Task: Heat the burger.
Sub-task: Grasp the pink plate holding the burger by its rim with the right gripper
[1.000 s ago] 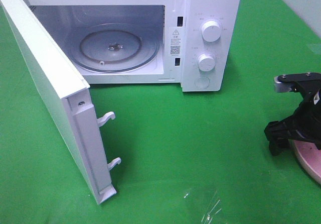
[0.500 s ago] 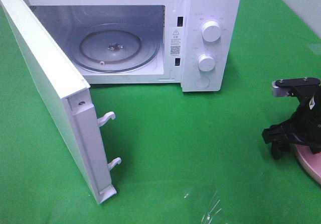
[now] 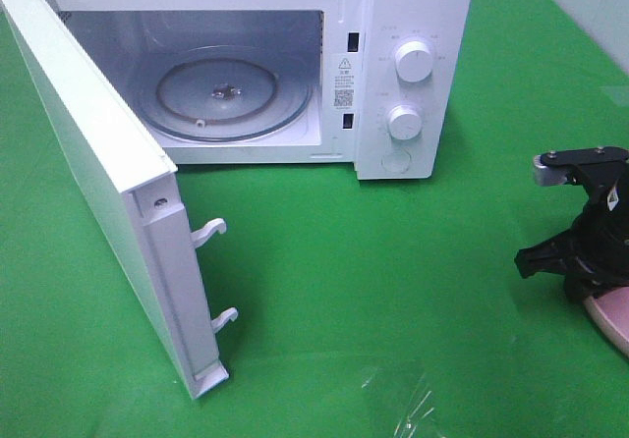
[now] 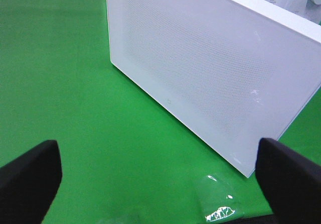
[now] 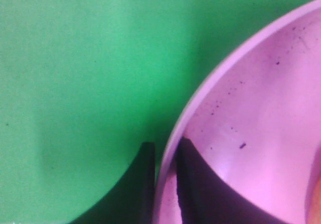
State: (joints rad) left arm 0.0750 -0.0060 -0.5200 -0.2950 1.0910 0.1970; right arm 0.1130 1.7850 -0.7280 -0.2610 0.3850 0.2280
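Observation:
The pink plate (image 3: 611, 322) lies at the right edge of the green table. My right gripper (image 3: 575, 266) is at the plate's left rim. In the right wrist view its fingers (image 5: 198, 194) sit one outside and one inside the rim of the plate (image 5: 251, 108), shut on it. Only an orange sliver (image 5: 317, 194) shows of what may be the burger; the rest is out of view. The white microwave (image 3: 413, 6) stands at the back with its door (image 3: 88, 163) swung wide open and its glass turntable (image 3: 221, 94) bare. My left gripper (image 4: 160, 184) is open and empty, facing the door's outer face (image 4: 210, 68).
The open door juts towards the front left, with two latch hooks (image 3: 211, 232) on its edge. The control knobs (image 3: 413, 62) are on the microwave's right panel. A clear scrap of plastic (image 3: 413, 409) lies on the green cloth at the front.
My right gripper has shifted slightly right and lower at the plate's rim, and its fingers have closed in. The microwave and door have not moved.

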